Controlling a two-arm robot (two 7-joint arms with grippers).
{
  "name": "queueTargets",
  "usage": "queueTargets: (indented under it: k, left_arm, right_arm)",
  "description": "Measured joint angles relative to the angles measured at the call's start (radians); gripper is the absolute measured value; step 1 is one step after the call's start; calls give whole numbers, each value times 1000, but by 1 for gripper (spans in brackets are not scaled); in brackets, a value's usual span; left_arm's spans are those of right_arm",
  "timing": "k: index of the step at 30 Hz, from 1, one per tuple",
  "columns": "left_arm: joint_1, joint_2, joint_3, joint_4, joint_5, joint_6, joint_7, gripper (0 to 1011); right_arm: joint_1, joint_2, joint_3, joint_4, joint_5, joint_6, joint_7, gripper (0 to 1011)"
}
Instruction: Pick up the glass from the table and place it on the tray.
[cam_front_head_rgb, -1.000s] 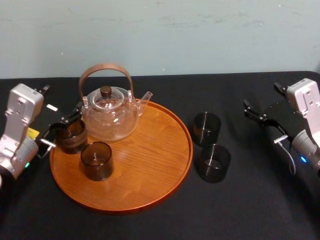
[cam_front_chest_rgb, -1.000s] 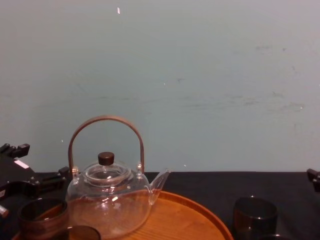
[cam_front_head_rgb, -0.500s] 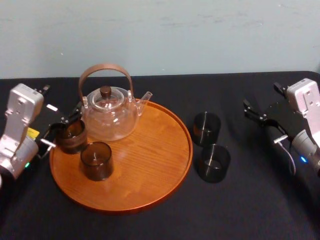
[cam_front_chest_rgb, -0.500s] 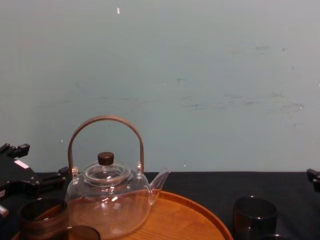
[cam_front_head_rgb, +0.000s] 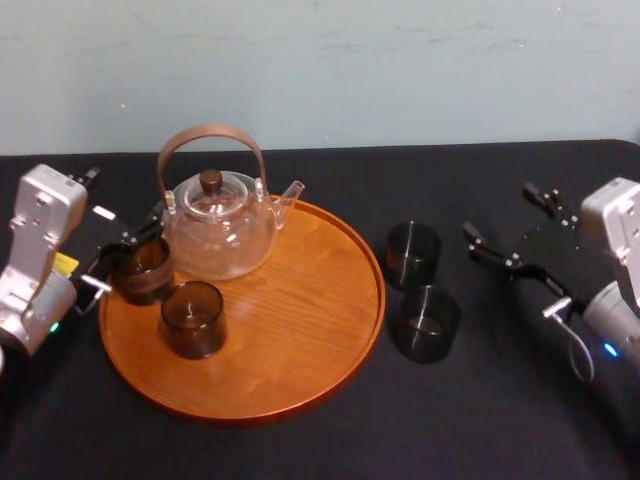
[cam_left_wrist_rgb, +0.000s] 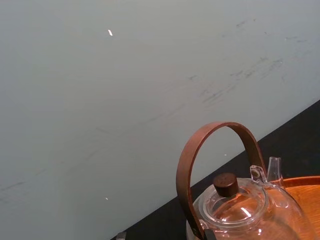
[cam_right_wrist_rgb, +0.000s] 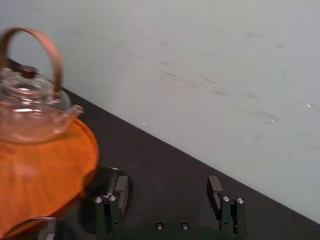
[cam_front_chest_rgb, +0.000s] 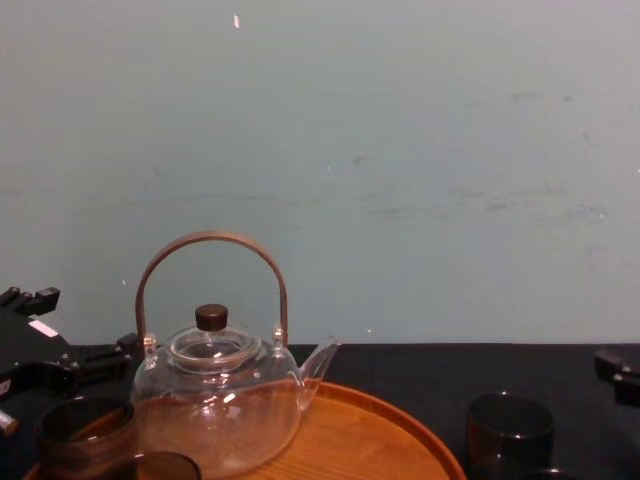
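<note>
On the table (cam_front_head_rgb: 480, 420), just right of the tray (cam_front_head_rgb: 290, 340): two short, straight-sided tumblers of dark smoky glass, both upright, see-through enough to show the black cloth behind. Far glass (cam_front_head_rgb: 414, 256) close beside the tray's raised rim but off it. Near glass (cam_front_head_rgb: 425, 324) just in front of that one, toward the robot, with a pale glint inside. From the chest view, the far glass again as a low dark cylinder with a thin bright rim.

Right gripper (cam_front_head_rgb: 497, 212) over the cloth to the right of both, apart from them, jaws spread wide.

On the tray: clear teapot (cam_front_head_rgb: 220, 225) at the back left; third glass (cam_front_head_rgb: 193, 320) in front of it; fourth glass (cam_front_head_rgb: 143, 271) at the left rim. Left gripper (cam_front_head_rgb: 125, 252) at that fourth glass, jaws open, not gripping it.
</note>
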Motion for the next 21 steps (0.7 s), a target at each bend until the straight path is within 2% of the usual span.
queueTargets:
  k: [9, 14, 21]
  left_arm:
    - [0, 0, 0, 0, 0, 0, 0, 1001]
    - [0, 0, 0, 0, 0, 0, 0, 1001]
    - [0, 0, 0, 0, 0, 0, 0, 1001]
  right_arm:
    - [-107, 23, 15, -132, 19, 9, 32, 1002]
    - [-146, 23, 11, -169, 34, 23, 57, 1002]
    - [-178, 14, -1, -190, 27, 35, 82, 1002]
